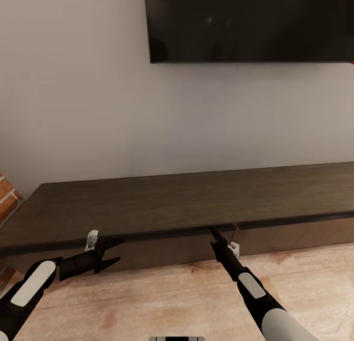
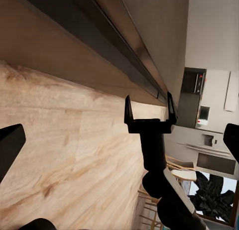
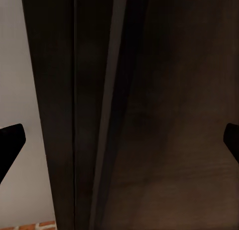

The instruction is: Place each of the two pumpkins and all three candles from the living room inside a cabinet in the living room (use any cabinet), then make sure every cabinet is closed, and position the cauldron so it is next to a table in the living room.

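lighting: soft, even, diffuse; no hard-edged shadows in the head view. wall [image 1: 73, 109]: pale grey, smoothly graded, slightly dimmer toward 9 o'clock. television screen [image 1: 250, 23]: black, glossy, two faint pinpoint glints near 12 o'clock. cabinet [image 1: 187, 198]: matt top with a mild sheen; a dark shadow band under its front lip. floor [image 1: 162, 292]: bright, warm, evenly lit. left wrist view: floor [image 2: 59, 150] well lit, bright kitchen area at 3 o'clock, slight softness of render. right wrist view: very dim, cabinet surface [image 3: 164, 115] nearly black, low contrast, grain barely legible; pale strip at 9 o'clock. overall mild compression softness.
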### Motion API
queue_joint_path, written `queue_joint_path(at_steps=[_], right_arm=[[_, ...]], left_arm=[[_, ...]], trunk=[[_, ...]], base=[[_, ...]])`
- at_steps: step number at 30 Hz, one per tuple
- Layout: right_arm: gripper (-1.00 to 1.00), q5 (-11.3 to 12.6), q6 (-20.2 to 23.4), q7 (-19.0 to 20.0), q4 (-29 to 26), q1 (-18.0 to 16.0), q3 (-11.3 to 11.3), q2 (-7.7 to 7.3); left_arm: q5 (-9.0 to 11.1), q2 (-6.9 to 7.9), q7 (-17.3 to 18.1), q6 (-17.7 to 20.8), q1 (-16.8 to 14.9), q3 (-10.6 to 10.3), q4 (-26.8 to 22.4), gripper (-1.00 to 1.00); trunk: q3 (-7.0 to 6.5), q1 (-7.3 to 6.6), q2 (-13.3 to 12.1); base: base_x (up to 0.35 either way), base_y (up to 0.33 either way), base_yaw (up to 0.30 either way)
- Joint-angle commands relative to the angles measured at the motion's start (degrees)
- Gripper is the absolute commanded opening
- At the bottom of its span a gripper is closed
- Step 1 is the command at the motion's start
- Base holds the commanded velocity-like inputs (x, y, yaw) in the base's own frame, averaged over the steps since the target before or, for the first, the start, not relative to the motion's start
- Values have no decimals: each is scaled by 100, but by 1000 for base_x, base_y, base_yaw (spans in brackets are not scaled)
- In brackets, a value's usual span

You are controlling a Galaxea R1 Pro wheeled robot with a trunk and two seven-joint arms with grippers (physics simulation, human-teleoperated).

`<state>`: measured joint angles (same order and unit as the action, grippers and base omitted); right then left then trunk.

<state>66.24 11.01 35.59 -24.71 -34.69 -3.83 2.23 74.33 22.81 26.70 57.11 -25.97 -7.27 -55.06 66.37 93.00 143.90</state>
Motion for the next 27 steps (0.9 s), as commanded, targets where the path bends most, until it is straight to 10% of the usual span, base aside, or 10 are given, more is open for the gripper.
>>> queue_joint_path(at_steps=[1, 14, 15, 27], right_arm=[[100, 30, 60, 18, 5, -3, -39, 6], [100, 30, 59, 18, 10, -3, -39, 12], [-100, 30, 59, 18, 10, -3, -39, 11], [-100, 30, 68, 19, 11, -3, -50, 6]], left_arm=[[-24, 5, 44, 2, -4, -12, 4, 100], [-24, 8, 38, 2, -4, -12, 4, 100], [-24, 10, 39, 2, -4, -8, 4, 100], [-24, 11, 38, 2, -4, -3, 6, 100]], trunk=[[5, -1, 2], [5, -1, 2], [5, -1, 2], [5, -1, 2]], base=[[0, 0, 0], [33, 25, 0], [6, 4, 0], [1, 0, 0]])
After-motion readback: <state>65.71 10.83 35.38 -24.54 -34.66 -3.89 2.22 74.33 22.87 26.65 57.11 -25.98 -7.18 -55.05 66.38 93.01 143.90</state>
